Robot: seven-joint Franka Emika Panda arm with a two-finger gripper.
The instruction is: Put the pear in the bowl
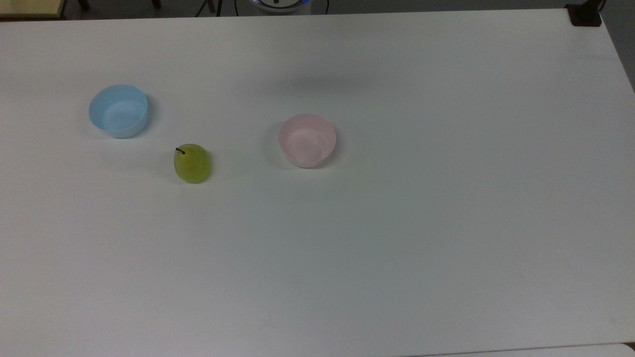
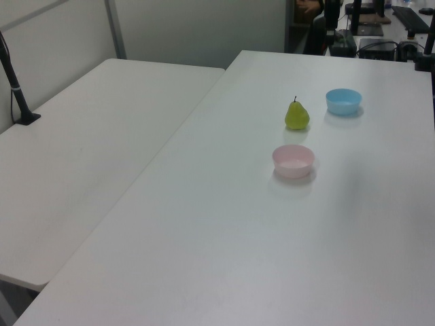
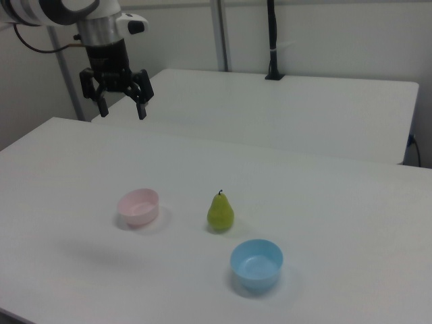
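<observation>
Green pear (image 1: 192,163) outside pink bowl (image 1: 307,140).

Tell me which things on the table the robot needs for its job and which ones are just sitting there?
Needed for the job:
- the small yellow-green pear with a dark stem, standing upright on the table
- the round pale pink plastic bowl, empty
- the black gripper, fingers open, up in the air

Just sitting there:
- the round light blue plastic bowl, empty

White work table (image 1: 397,238), matte, evenly lit. Second white table (image 2: 88,163) butts against it at the left view's left. Pale partition wall (image 2: 197,27) behind both. Black pole (image 3: 272,40) stands on the second table's far edge.
</observation>
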